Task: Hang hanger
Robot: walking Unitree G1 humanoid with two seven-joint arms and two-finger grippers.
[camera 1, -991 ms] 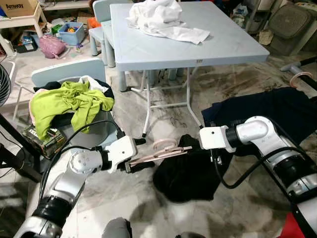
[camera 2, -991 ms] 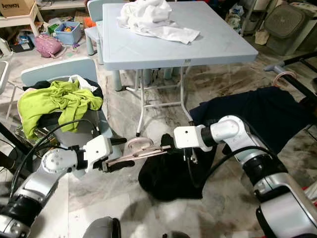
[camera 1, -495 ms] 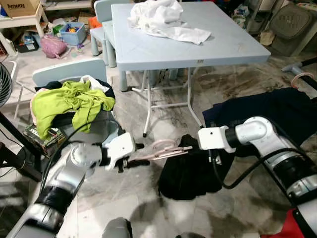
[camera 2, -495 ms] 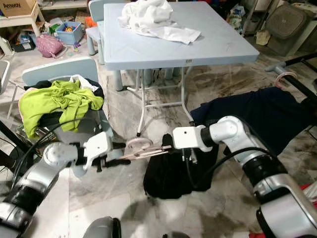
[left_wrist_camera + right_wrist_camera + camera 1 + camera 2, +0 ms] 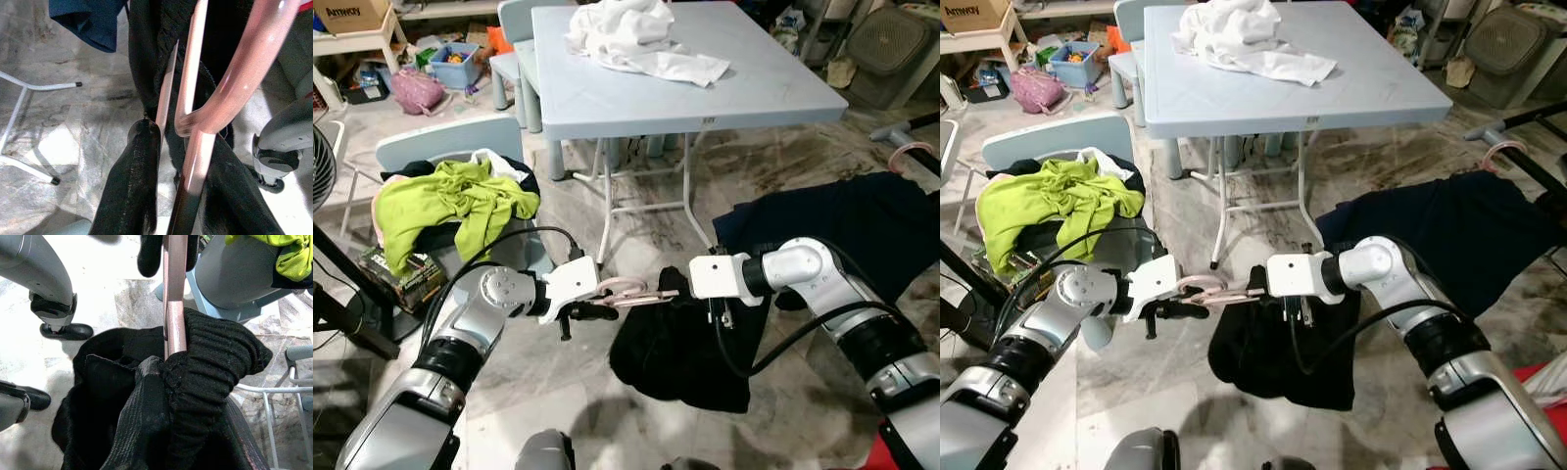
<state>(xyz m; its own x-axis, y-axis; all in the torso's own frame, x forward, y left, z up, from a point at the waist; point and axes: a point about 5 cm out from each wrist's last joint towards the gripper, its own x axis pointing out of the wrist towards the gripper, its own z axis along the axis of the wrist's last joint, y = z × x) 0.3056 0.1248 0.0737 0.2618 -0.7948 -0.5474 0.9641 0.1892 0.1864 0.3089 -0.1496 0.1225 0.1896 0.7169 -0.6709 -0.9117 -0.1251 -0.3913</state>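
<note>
A pink hanger (image 5: 631, 294) is held level above the marble floor (image 5: 558, 392), in front of the folding table, stretched between the robot's two arms. The left claw (image 5: 592, 305) grips the hanger's hooked end, its black fingers (image 5: 132, 186) closed around the pink bars, as the left wrist view shows. The right claw (image 5: 1263, 291) holds the other end, its fingers closed on the hanger's bar together with a bunched fold of a black garment (image 5: 690, 348), as the right wrist view shows; the garment hangs from that end in a dark heap reaching toward the floor. Just to the right of it a dark navy garment (image 5: 842, 220) hangs from a rack. Behind the arms stands a pale blue tabletop (image 5: 764, 83) on white folding legs, with a crumpled white cloth (image 5: 636, 39) lying on its far side. To the robot's left, a light blue chair (image 5: 440, 142) carries a pile of clothes topped by a lime-green shirt (image 5: 450, 206). Farther back, a pink bag (image 5: 416, 90) and a blue bin (image 5: 455, 64) sit among clutter on the floor.
</note>
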